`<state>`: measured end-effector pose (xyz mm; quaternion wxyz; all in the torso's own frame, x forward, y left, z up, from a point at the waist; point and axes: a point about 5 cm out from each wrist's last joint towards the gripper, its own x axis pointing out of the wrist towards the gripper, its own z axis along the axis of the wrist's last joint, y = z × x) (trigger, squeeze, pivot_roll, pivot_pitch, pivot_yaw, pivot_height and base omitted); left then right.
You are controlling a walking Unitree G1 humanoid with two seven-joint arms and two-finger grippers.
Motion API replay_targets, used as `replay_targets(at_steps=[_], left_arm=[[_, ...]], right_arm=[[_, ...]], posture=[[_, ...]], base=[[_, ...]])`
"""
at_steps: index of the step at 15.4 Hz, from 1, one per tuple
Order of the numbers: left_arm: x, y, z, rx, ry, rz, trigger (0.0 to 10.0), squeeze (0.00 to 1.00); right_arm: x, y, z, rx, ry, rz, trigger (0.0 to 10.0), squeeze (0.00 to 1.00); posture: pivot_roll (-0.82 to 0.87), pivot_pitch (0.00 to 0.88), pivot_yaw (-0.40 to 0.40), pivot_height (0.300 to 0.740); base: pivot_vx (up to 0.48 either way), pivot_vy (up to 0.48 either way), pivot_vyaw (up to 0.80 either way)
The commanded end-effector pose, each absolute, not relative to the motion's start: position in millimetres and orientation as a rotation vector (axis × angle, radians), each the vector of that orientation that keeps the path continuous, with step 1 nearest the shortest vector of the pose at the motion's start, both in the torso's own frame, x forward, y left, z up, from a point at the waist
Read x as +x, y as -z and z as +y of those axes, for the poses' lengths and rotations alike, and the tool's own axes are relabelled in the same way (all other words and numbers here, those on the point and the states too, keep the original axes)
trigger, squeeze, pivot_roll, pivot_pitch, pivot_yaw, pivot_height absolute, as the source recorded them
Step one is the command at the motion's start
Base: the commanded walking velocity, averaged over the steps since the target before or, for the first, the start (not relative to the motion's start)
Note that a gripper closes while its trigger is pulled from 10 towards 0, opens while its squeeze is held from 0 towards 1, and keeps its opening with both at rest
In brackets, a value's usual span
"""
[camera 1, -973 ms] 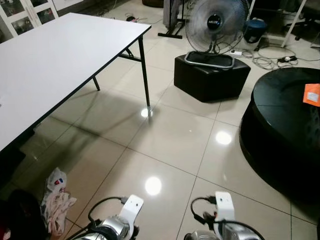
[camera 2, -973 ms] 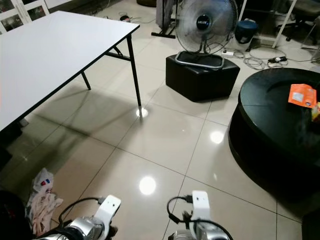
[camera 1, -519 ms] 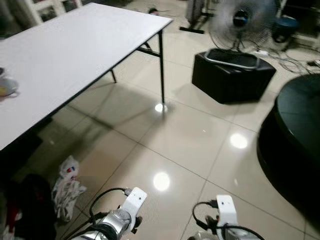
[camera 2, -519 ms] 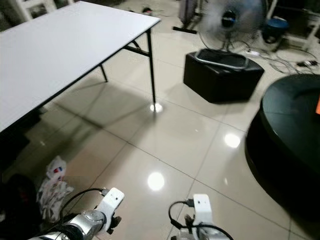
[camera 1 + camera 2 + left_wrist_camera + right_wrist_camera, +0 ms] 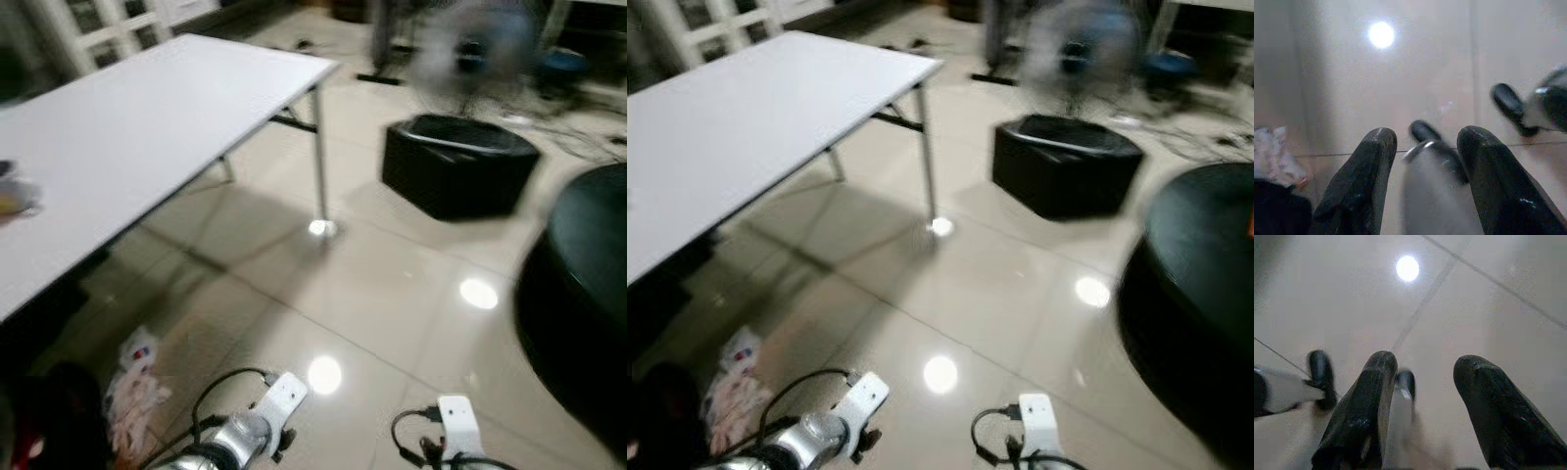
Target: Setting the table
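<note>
**Robot faces the white table with both arms hanging low**

From the left eye view, blurred throughout, a long white table (image 5: 147,147) runs along the robot's left, its thin metal leg (image 5: 319,162) standing on the glossy tiled floor (image 5: 392,294). Near the table's left edge lies something small and smeared (image 5: 12,196); I cannot tell what it is. Past the table's far corner a black box-shaped stool (image 5: 460,178) sits on the tiles with a pedestal fan (image 5: 470,54) on top of it. A big round black piece of furniture (image 5: 588,284) fills the right side. On the floor under the table's near end lies a crumpled plastic bag (image 5: 132,387), next to something dark. Both silver wrists show along the bottom, each with a white bracket and a black cable.

The right eye view gives the same room, shifted slightly: table (image 5: 764,117), stool (image 5: 1068,174), bag (image 5: 730,387).

In the left wrist view, the left gripper (image 5: 1422,161) points down at the tiles, its two black fingers (image 5: 1364,181) spread apart with nothing between them. The bag's edge (image 5: 1276,159) shows beside it.

In the right wrist view, the right gripper (image 5: 1422,391) likewise hangs over bare tiles, fingers (image 5: 1364,406) parted and holding nothing.
</note>
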<state>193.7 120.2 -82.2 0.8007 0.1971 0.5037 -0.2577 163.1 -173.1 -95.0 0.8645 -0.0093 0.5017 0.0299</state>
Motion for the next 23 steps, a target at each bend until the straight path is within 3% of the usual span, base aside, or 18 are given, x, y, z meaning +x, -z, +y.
replay_targets(at_steps=[1, 18, 23], left_arm=[[198.8, 79.6, 121.9, 0.431, 0.551, 1.073, 10.0, 0.00], [200.2, 78.9, 120.8, 0.430, 0.555, 1.070, 10.0, 0.00], [204.3, 76.9, 119.6, 0.348, 0.468, 1.019, 10.0, 0.00]], right_arm=[[160.2, 96.4, -167.4, -0.021, -0.076, 1.048, 10.0, 0.00], [162.4, 96.0, -160.1, -0.024, -0.084, 1.043, 10.0, 0.00], [163.3, 95.7, -160.9, -0.076, -0.098, 1.043, 10.0, 0.00]], posture=[[-0.16, 0.014, 0.049, 0.731], [-0.16, 0.014, 0.049, 0.731], [-0.17, 0.010, 0.035, 0.731]], base=[[0.480, 0.000, -0.76], [0.480, 0.000, -0.79], [-0.169, 0.055, 0.00]])
